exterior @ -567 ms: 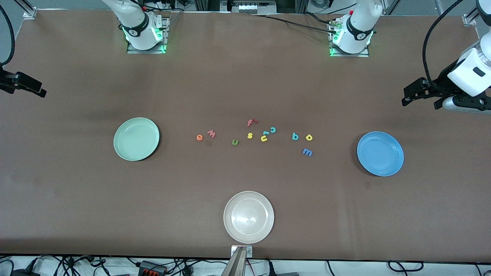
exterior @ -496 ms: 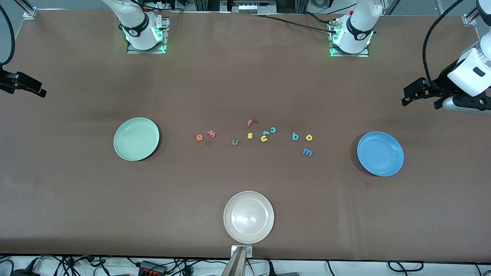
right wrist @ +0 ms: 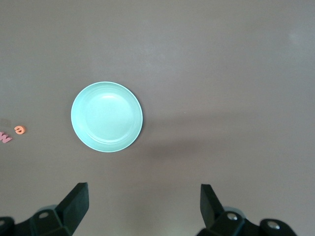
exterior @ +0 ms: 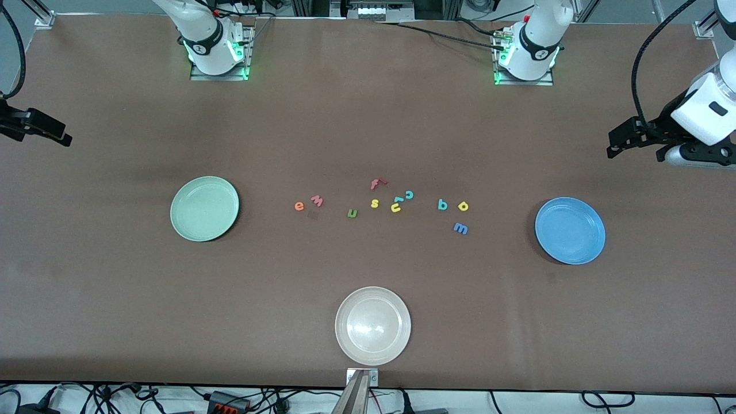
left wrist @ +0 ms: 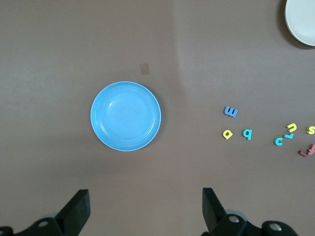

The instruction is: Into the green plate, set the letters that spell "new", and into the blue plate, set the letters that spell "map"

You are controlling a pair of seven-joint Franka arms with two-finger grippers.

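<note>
The orange e [exterior: 299, 206], pinkish-red w [exterior: 317, 200] and green n [exterior: 352, 213] lie mid-table, toward the green plate [exterior: 204, 208]. The teal p [exterior: 442, 204], yellow a [exterior: 463, 206] and blue m [exterior: 460, 228] lie toward the blue plate [exterior: 570, 230]. Both plates hold nothing. My left gripper [exterior: 618, 146] hangs open over bare table at the left arm's end; its wrist view shows the blue plate [left wrist: 125, 116] and the m [left wrist: 231, 111]. My right gripper [exterior: 57, 135] hangs open at the right arm's end, its wrist view showing the green plate [right wrist: 107, 116] and the e [right wrist: 19, 130].
A cream-white plate [exterior: 372, 325] sits near the table's front edge. Among the task letters lie a red f [exterior: 375, 184], a yellow s [exterior: 375, 203], a yellow u [exterior: 396, 207] and a teal c [exterior: 409, 194].
My left gripper has drifted slightly toward its end of the table. The letters and plates have not moved.
</note>
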